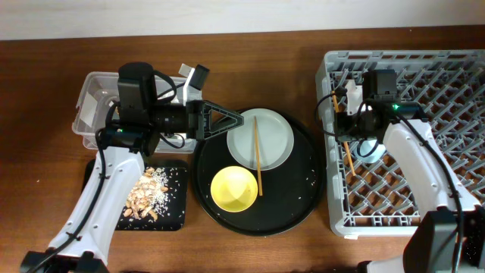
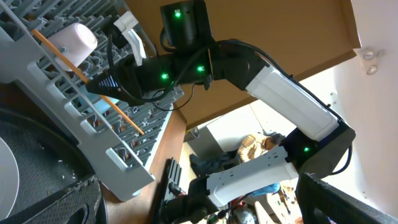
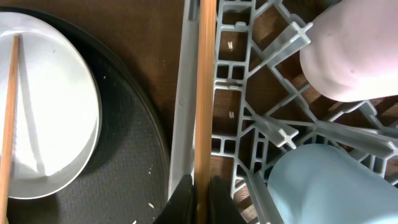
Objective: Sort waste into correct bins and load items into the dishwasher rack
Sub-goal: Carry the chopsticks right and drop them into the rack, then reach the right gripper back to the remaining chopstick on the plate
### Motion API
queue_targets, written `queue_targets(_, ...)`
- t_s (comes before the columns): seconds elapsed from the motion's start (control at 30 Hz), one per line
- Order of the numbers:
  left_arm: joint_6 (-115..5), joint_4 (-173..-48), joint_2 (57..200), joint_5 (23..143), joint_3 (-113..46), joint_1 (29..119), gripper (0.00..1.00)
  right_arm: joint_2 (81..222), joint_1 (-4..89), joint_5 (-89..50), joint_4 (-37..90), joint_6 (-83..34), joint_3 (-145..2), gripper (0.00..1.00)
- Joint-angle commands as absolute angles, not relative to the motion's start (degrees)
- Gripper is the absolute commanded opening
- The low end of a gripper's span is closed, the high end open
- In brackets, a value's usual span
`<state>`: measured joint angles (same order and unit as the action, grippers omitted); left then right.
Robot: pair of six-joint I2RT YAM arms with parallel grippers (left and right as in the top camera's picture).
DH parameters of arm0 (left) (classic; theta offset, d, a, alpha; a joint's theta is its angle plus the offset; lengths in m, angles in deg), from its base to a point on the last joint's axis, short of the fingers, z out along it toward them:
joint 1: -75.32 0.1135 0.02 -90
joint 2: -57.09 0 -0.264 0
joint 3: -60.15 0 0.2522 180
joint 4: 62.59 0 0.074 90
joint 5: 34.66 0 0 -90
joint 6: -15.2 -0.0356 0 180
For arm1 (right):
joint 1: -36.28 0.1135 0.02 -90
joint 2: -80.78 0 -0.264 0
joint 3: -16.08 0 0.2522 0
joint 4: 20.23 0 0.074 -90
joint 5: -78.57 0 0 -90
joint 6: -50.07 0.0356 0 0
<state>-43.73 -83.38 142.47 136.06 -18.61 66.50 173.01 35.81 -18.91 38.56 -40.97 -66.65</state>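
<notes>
I've got one thin wooden chopstick (image 3: 205, 93) clamped in my right gripper (image 3: 198, 194), lying along the left edge of the large grey plastic grid rack (image 3: 249, 134), probably to lay it inside. My left gripper (image 1: 233, 120) hangs wide apart beside the pale round plate (image 1: 274, 140).

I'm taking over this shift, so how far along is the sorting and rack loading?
Done: pink cup and blue cup sit in the dishwasher rack; food scraps lie in the shallow black tray. In hand: the right end effector is shut on a chopstick at the rack's edge. Remaining: plate, second chopstick and yellow bowl on the round tray; left end effector open beside the plate.
</notes>
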Motion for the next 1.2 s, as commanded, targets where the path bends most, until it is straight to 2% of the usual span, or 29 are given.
queue_targets(0.0,-44.5,-83.2,141.9,136.3,-18.7,66.8,0.99,173.0,35.1,-17.6,38.3,-40.4,-66.3,0.05)
queue_targets(0.33,-44.0,-81.7,141.9,134.5,-18.7,69.7,0.99,173.0,35.1,-16.1,38.1,-40.2,-65.8,0.06)
queue_targets(0.37,-44.0,-80.5,141.9,135.6,-18.7,71.8,0.99,173.0,35.1,-16.1,38.1,-40.2,-65.8,0.06)
queue_targets(0.43,-43.9,-79.6,141.9,137.7,-18.7,77.0,1.00,173.0,35.1,-16.1,38.1,-40.2,-65.8,0.18)
queue_targets(0.63,-43.2,-79.9,141.9,141.7,-18.7,99.1,0.99,173.0,35.1,-16.1,38.1,-40.2,-65.8,0.28)
queue_targets(0.7,-43.2,-80.3,141.9,143.3,-18.7,105.8,0.99,173.0,35.1,-16.8,37.9,-40.2,-65.8,0.35)
queue_targets(0.8,-43.2,-80.3,141.9,144.6,-18.7,111.4,0.99,173.0,35.1,-21.9,37.6,-40.2,-66.3,0.38)
queue_targets(1.03,-43.2,-80.2,141.9,144.5,-18.7,113.8,0.99,172.4,35.2,-24.1,45.4,-36.9,-71.9,0.38)
queue_targets(1.17,-43.2,-80.2,141.9,144.5,-18.7,113.8,0.99,170.4,36.6,-33.4,51.3,-36.1,-77.7,0.42)
